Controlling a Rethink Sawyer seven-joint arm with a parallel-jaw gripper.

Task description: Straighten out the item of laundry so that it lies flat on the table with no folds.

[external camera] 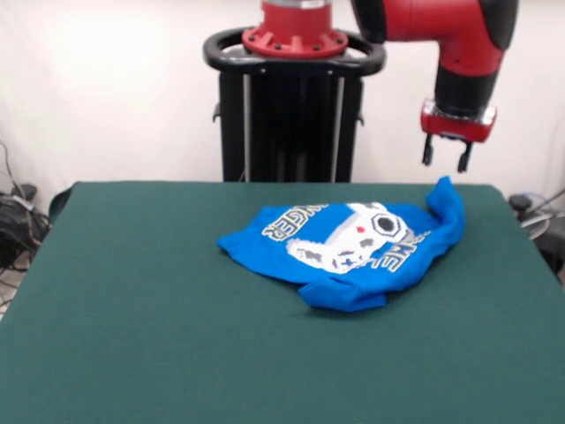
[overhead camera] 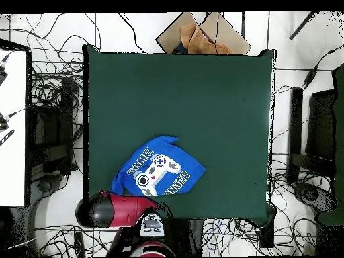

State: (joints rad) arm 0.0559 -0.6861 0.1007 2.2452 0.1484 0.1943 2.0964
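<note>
Front view: blue T-shirt (external camera: pixel 349 252) lies right of centre in the frame, on the far half of the green desk (external camera: pixel 159 336). Print side up; white game-controller graphic and lettering visible but skewed. Cloth is not flat: the near edge at lower centre of the shirt is doubled over into a thick fold, and the upper-right corner stands up in a peak, just below the pincer.

Pincer (external camera: pixel 445 159) hangs in the upper right of the frame, above that raised peak and clear of it. Its two dark fingers are spread fully, with a gap between them; nothing held.

Overhead view: shirt (overhead camera: pixel 158 169) sits in the lower-left part of the desk (overhead camera: pixel 222 101), close to the bottom edge where the robot stands. Arm covers the lower-left corner; the pincer itself is not distinguishable here. One point of cloth juts toward the upper right of the shirt.

Judgement: the straightening is under way but far from done. Shirt is bunched and folded, and the arm is between grasps, poised over one corner.

Next move likely calls for a descent onto the raised corner or onto the folded hem, a firm pinch of a single layer, then a pull outward, away from the shirt's middle, to draw the fold out. Risk: catching two layers would drag the whole garment instead of opening it.
</note>
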